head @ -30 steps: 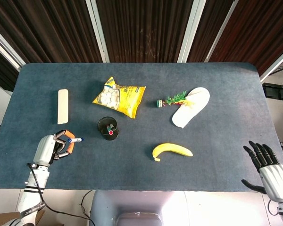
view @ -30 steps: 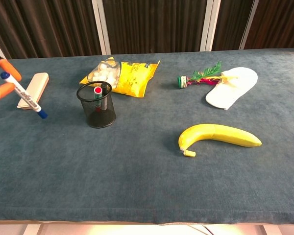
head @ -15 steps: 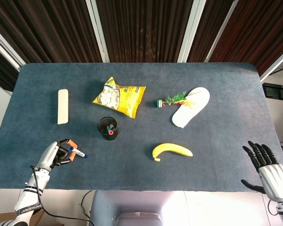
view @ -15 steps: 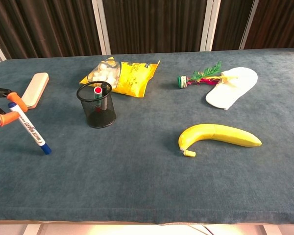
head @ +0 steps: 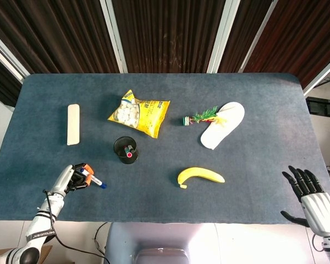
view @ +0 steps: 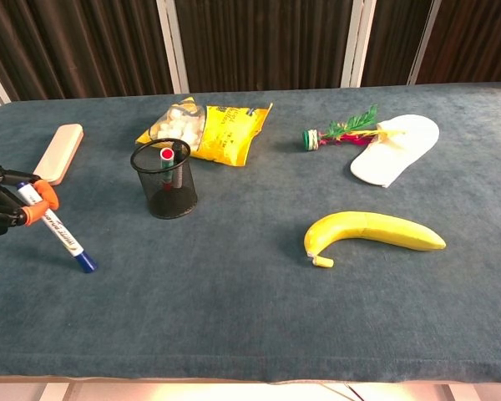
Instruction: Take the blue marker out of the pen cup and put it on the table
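The blue marker [head: 94, 180] [view: 63, 237] is white with a blue cap. My left hand [head: 71, 178] [view: 8, 206] pinches its upper end between orange fingertips at the table's front left. The marker slants down with its blue cap at the cloth; whether it touches I cannot tell. The black mesh pen cup [head: 126, 149] [view: 164, 179] stands behind and to the right of it, with a red-capped marker and other pens inside. My right hand [head: 312, 198] hangs open off the table's front right corner, fingers spread, holding nothing.
On the blue cloth table [head: 253, 159] lie a beige block [head: 73, 124] at the left, a yellow snack bag [head: 138, 112] behind the cup, a banana [head: 200, 176], a white slipper [head: 223, 124] and a green sprig [head: 201, 117].
My left hand has dropped lower, carrying the marker. The marker's blue cap has come down to the cloth. The right hand stayed put.
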